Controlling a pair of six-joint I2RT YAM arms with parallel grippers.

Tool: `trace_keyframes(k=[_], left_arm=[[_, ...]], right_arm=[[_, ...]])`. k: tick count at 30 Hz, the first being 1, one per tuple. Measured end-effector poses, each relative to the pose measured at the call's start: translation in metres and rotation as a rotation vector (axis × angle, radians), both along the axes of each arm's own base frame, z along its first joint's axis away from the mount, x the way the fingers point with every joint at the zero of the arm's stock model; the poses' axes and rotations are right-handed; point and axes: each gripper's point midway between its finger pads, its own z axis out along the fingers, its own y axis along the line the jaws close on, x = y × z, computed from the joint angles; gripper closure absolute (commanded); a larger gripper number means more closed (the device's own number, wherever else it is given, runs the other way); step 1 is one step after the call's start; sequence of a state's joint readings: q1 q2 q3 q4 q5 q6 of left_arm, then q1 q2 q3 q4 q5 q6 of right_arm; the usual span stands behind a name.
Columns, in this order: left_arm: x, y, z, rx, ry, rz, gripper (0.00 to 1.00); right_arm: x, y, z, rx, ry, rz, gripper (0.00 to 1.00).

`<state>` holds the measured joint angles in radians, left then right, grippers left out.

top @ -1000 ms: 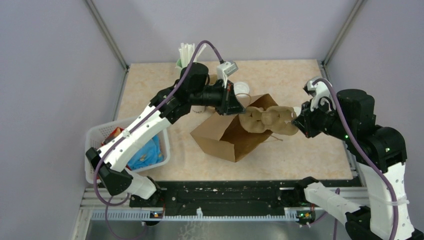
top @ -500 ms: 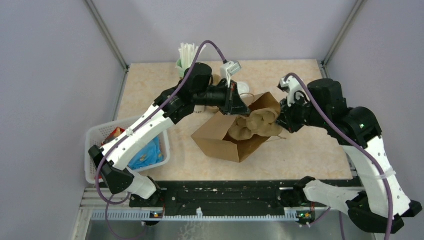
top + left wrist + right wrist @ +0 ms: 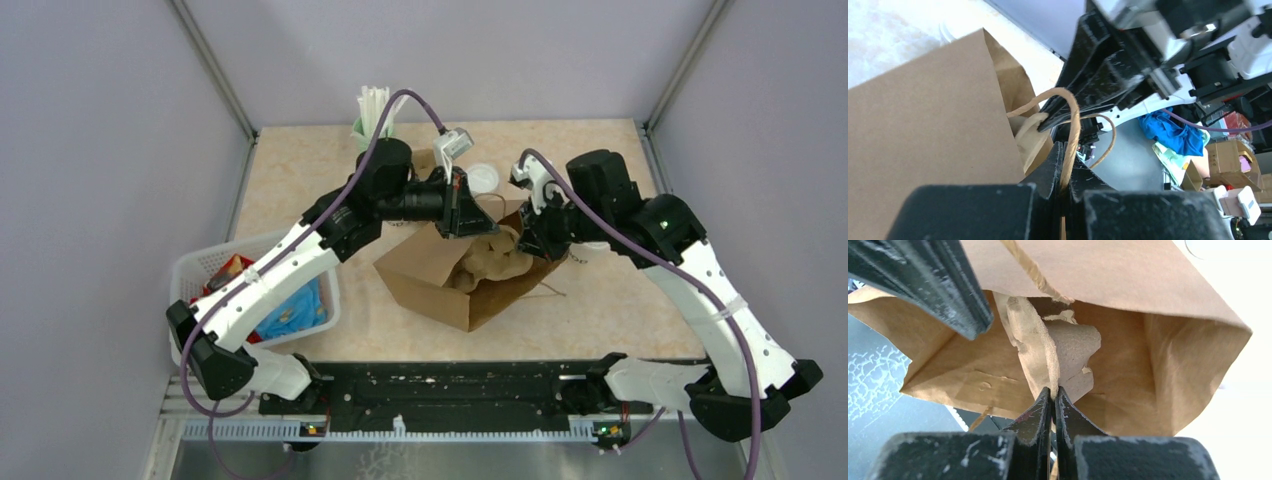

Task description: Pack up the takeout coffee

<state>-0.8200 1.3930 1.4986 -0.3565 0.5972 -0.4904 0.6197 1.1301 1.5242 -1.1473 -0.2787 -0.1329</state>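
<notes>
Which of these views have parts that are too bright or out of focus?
Top external: evenly lit and sharp across the paper bag. Left wrist: the table is washed out, the left end effector dark and blurred. Right wrist: the table is nearly blown to white, the right end effector close and blurred.

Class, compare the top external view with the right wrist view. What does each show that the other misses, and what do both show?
Only the top view shows the basket, the straws and both whole arms. Only the wrist view shows the right gripper shut on a thin edge of the tray. Both show the brown bag lying open with the tray in its mouth.
</notes>
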Motion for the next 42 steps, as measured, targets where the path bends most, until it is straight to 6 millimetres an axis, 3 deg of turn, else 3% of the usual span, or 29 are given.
trace_keyframes(k=[4,9,27,38,42], left_arm=[[-0.006,0.001,0.013,-0.053,-0.007,-0.011,1.0],[-0.006,0.0,0.021,-0.095,0.0,-0.004,1.0],[0.002,0.023,0.003,-0.201,0.157,0.076,1.0],[0.008,0.029,0.008,-0.239,0.18,0.098,1.0],[0.011,0.03,0.007,-0.203,0.2,0.123,0.88]], right_arm=[[0.001,0.009,-0.005,0.009,0.001,0.056,1.0],[0.002,0.018,-0.028,0.015,0.027,0.098,1.0],[0.008,0.039,-0.061,0.042,0.119,0.142,1.0],[0.014,0.062,-0.051,0.138,0.113,0.189,1.0],[0.016,0.065,-0.048,0.158,0.115,0.177,1.0]])
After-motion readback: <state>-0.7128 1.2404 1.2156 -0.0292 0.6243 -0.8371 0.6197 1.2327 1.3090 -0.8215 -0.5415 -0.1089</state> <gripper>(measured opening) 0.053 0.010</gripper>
